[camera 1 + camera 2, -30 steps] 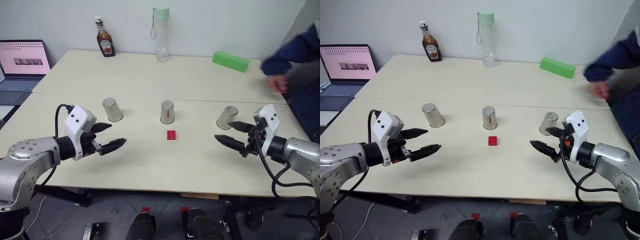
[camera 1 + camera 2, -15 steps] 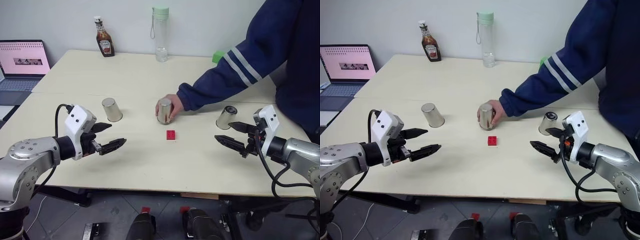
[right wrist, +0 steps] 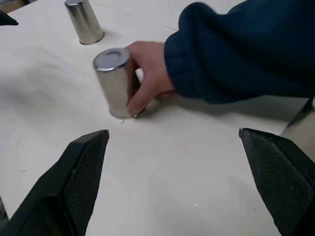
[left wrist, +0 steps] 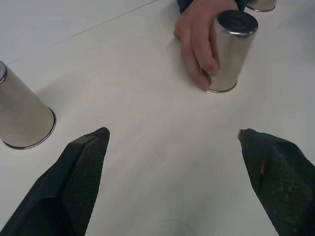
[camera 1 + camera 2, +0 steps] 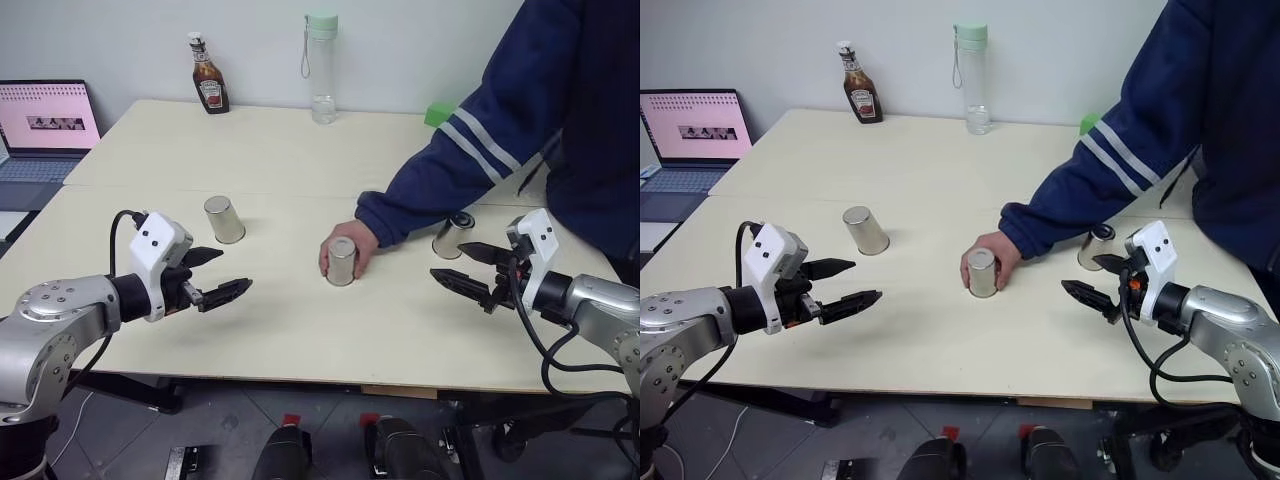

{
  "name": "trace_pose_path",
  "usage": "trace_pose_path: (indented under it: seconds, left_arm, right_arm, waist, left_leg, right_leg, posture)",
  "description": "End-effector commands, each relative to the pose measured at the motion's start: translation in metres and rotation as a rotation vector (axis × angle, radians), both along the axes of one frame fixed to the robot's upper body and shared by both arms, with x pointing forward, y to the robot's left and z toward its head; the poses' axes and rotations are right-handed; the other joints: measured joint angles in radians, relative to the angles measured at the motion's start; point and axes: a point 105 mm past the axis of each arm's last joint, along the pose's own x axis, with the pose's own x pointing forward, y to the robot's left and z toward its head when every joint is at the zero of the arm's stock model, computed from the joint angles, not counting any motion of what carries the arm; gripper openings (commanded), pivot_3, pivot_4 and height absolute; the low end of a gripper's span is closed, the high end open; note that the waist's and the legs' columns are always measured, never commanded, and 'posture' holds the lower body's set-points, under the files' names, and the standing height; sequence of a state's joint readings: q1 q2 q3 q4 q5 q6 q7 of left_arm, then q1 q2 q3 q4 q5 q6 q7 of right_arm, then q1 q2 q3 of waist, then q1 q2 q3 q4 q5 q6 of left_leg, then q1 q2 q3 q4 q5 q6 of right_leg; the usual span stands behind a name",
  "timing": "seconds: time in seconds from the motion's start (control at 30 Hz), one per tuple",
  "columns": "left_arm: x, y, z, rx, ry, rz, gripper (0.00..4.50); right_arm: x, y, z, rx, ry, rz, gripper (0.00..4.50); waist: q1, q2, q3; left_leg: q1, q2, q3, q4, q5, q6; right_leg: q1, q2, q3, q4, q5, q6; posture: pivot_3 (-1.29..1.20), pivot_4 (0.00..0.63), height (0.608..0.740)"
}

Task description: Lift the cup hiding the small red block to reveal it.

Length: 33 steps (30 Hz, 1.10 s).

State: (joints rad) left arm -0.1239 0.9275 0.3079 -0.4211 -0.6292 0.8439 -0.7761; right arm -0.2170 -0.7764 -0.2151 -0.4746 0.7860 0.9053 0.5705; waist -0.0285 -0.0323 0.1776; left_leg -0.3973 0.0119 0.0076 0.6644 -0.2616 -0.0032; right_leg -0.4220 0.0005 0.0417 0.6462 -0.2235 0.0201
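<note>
Three silver cups stand upside down on the table. A person's hand [image 5: 357, 243] grips the middle cup [image 5: 341, 261] where the small red block lay; the block is hidden. The left cup [image 5: 223, 218] stands free. A blue sleeve [image 5: 450, 170] partly covers the right cup [image 5: 452, 236]. My left gripper [image 5: 233, 268] hovers open and empty, nearer to me than the left cup. Beside the right cup, my right gripper [image 5: 447, 260] hovers open and empty. The left wrist view has the middle cup [image 4: 229, 51] and the left cup [image 4: 22, 115].
A ketchup bottle [image 5: 209, 75] and a clear bottle with a green cap [image 5: 321, 65] stand at the table's far edge. An open laptop [image 5: 45, 125] sits at the far left. A green block [image 5: 438, 113] peeks from behind the person's arm, which reaches across the right half.
The person's hand has slid the middle cup toward me onto the spot where the red block lay, and the block no longer shows. Both my arms kept still.
</note>
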Motion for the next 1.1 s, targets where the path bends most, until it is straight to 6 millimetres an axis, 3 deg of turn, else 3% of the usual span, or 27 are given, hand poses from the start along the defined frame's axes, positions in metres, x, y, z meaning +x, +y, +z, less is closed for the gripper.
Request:
trace_pose_path:
  seconds: [0.03,1.1]
  left_arm:
    - [0.0011,-0.001,0.0094,0.02,-0.043,-0.011,4.43]
    - [0.0051,-0.0043,0.0102,0.037,-0.059,-0.023,4.43]
  right_arm:
    - [0.0002,-0.0001,0.0134,0.001,-0.061,0.005,4.5]
    - [0.003,-0.0004,0.016,0.002,-0.072,-0.001,4.5]
  waist:
    - [0.0,0.0,0.0]
    - [0.0,0.0,0.0]
  left_leg:
    - [0.0,0.0,0.0,0.0,0.0,0.0]
    - [0.0,0.0,0.0,0.0,0.0,0.0]
  right_leg:
    - [0.0,0.0,0.0,0.0,0.0,0.0]
    - [0.0,0.0,0.0,0.0,0.001,0.002]
  posture:
    - [0.0,0.15,0.74]
    - [0.0,0.15,0.74]
